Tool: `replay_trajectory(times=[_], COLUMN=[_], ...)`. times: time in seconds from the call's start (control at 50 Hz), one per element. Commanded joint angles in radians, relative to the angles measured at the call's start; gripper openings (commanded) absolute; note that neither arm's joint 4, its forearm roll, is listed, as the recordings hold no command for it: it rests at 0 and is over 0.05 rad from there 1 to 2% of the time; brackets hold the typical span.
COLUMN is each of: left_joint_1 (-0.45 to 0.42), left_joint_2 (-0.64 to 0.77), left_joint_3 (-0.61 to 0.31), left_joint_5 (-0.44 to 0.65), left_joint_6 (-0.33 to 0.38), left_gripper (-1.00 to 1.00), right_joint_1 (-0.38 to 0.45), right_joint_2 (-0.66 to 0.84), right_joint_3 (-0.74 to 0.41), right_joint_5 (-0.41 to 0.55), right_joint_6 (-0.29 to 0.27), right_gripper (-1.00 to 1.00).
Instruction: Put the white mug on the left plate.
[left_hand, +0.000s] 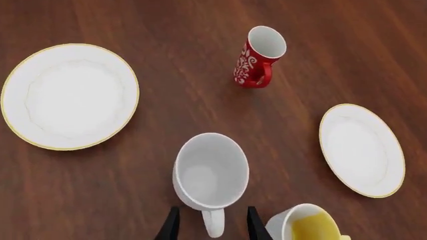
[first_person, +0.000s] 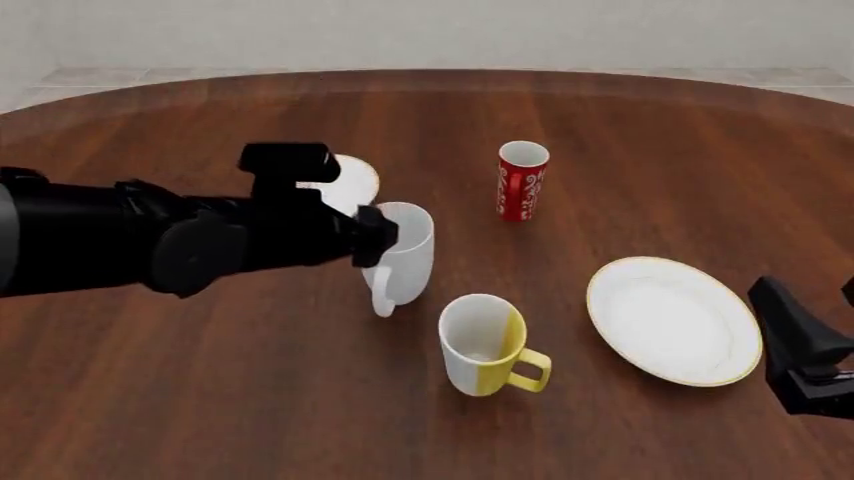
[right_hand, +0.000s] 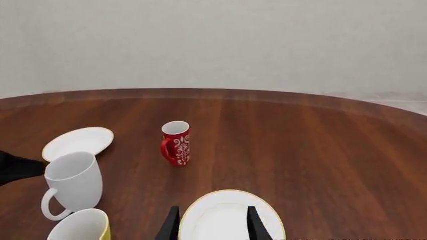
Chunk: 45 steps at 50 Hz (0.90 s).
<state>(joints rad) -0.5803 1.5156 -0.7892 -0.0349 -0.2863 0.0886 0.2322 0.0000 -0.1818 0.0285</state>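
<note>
The white mug (left_hand: 210, 170) stands upright, its loop handle between my left gripper's (left_hand: 212, 227) two fingertips, which stay apart and do not touch it. In the front view the left gripper (first_person: 378, 240) is right at the mug (first_person: 404, 250). The left plate (left_hand: 70, 95), small with a gold rim, lies empty just beyond the mug (first_person: 350, 180). It also shows in the right wrist view (right_hand: 79, 141), behind the mug (right_hand: 75, 182). My right gripper (right_hand: 212, 227) is open and empty at the near right (first_person: 801, 345), over the larger plate's near edge.
A white-and-yellow mug (first_person: 481, 345) stands just in front and to the right of the white mug. A red patterned cup (first_person: 522, 180) stands farther back. The larger white plate (first_person: 674, 320) lies at the right. The table is round, dark wood.
</note>
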Motion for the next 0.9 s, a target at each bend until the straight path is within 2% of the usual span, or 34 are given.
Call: replay_trajectory(times=[0.02, 0.64, 0.9], left_joint_1=[-0.008, -0.058, -0.054], left_joint_2=[0.051, 0.121, 0.140], left_joint_3=[-0.007, 0.034, 0.026], left_joint_5=[-0.022, -0.068, -0.072], left_joint_6=[-0.014, -0.085, -0.085], left_gripper=[1.00, 1.00, 1.00], right_joint_1=[-0.001, 0.006, 0.003], right_joint_2=[-0.016, 0.001, 0.013], right_joint_3=[0.000, 0.000, 0.000], right_joint_5=[0.018, 0.008, -0.001], right_joint_6=[0.004, 0.005, 0.007], right_gripper=[1.00, 1.00, 1.00])
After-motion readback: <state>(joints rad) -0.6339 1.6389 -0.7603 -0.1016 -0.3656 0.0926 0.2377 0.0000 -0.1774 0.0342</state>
